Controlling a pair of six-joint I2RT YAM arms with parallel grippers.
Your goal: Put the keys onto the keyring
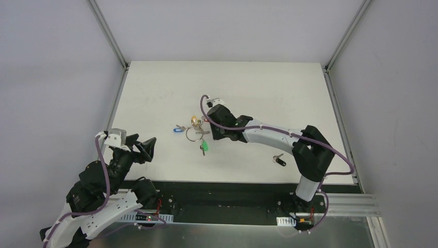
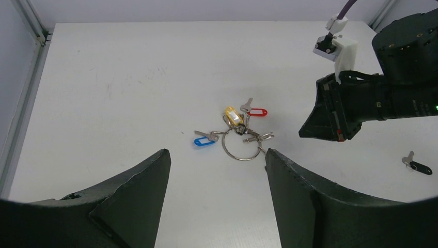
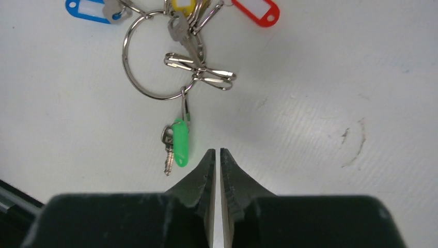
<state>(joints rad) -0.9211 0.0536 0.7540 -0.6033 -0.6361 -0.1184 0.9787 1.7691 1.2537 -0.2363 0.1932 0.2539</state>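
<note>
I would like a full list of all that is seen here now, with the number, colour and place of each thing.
keyring: one, silver, middle of the table
green key: one, green head, hooked on the keyring's near side
black key: one, black head, alone at the near right, apart from the keyring
blue key, yellow key, red key: one each, at the keyring's far side
table: one, white
left gripper: black, open, over the near left corner
right gripper: black, shut, beside the green key

Overhead plus wrist views, keyring (image 3: pixel 123 51) common
</note>
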